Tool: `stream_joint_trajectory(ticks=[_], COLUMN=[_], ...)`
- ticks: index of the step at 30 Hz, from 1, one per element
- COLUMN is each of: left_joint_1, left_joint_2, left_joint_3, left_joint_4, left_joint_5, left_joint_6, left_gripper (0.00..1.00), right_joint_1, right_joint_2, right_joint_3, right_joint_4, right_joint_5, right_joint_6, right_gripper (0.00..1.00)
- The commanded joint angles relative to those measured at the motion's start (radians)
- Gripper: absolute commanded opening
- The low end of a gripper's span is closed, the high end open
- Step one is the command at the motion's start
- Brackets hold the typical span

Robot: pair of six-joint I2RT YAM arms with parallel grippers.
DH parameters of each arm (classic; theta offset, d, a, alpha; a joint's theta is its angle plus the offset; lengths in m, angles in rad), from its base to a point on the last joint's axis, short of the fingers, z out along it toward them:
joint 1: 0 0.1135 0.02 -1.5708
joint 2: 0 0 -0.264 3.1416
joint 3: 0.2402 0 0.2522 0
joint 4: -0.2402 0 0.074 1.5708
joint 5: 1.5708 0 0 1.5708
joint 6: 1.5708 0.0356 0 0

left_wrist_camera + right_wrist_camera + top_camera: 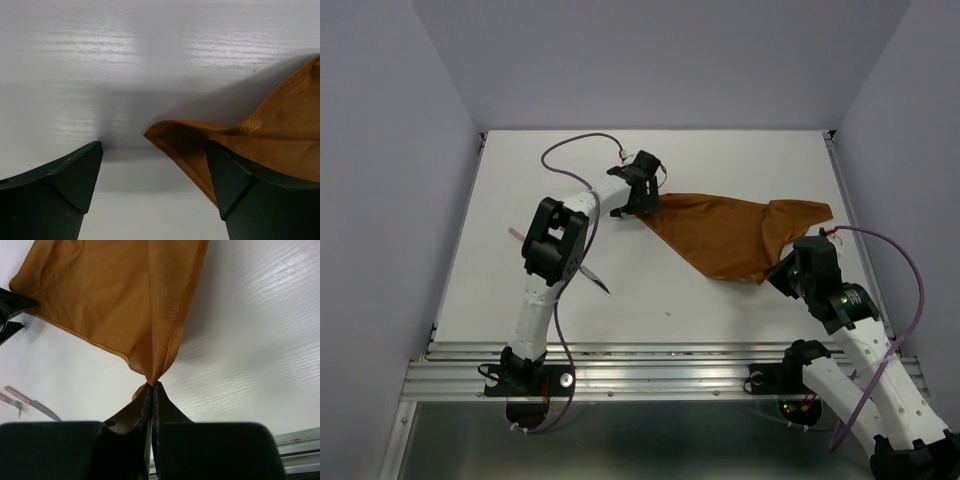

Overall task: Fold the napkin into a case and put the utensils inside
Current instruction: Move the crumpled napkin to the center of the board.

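Left hand [152, 147] spread wide, napkin [720, 235] corner lying loose inside it. Napkin is right of table [740, 300] centre. Right hand [151, 386] pinches opp. corner, prob. to tension cloth. Utensils [597, 280] wait by left arm.

The rust-orange napkin [725, 238] lies rumpled on the white table [720, 160]. The left gripper [648, 208] is at the napkin's left corner, and the right gripper [780, 272] is at its near right corner. Well left of the napkin, a piece of cutlery [598, 282] pokes out from under the left arm [555, 260].
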Motion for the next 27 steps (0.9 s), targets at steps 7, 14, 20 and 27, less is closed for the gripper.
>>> stream_joint_trajectory(ticks=[7,14,20,27], left_joint_1=[-0.014,-0.028,-0.028,-0.027], left_joint_2=[0.085,0.075,-0.046,-0.241], left_joint_3=[0.104,0.087,0.036,-0.061], left_joint_4=[-0.011,0.001,0.018,0.031], left_joint_5=[0.033,0.062,0.089,0.076], left_joint_6=[0.016,0.013,0.001,-0.001], left_gripper=[0.67,0.34,0.00,0.00], right_joint_1=[-0.007,-0.007,-0.007,-0.007], right_joint_2=[0.011,0.022,0.020,0.020], right_joint_3=[0.001,0.003,-0.005,-0.005], right_joint_4=[0.039,0.049,0.055,0.058], right_joint_5=[0.006,0.002,-0.001,-0.008], right_joint_6=[-0.009,-0.011,-0.007,-0.009], right_gripper=[0.03,0.03,0.03,0.03])
